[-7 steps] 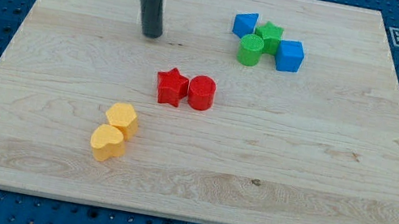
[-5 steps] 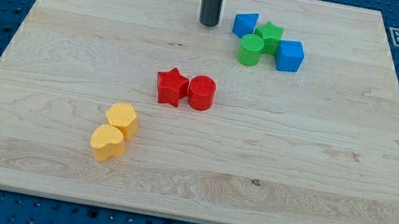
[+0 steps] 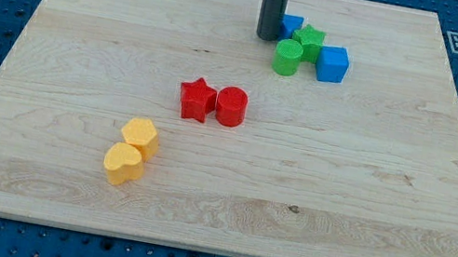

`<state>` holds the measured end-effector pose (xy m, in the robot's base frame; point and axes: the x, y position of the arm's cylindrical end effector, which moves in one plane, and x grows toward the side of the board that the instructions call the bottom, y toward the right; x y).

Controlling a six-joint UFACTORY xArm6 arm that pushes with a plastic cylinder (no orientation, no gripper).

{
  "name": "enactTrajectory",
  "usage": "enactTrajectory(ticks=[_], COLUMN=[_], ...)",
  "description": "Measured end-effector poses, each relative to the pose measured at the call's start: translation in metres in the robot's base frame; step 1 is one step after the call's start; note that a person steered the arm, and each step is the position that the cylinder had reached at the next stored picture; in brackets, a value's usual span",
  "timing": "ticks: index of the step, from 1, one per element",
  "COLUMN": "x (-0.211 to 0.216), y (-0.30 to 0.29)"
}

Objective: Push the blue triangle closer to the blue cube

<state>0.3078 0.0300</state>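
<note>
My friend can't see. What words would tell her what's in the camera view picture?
My tip touches the left side of the blue triangle, which sits beside a green star, green cylinder and blue cube near the wooden board's top. Two red blocks sit mid-board; two yellow blocks lower left.

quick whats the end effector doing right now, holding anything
No gripper: my tip holds nothing. It sits at the left side of the blue triangle, partly hiding it; whether they touch cannot be told.
</note>
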Motion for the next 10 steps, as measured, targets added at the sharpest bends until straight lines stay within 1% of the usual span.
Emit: enactTrajectory(ticks=[2,3,4,6,9,10], x=[-0.004,-0.022,-0.028,-0.027,-0.052,-0.052], y=[0.008,0.008,0.02,0.078,0.093,0.117])
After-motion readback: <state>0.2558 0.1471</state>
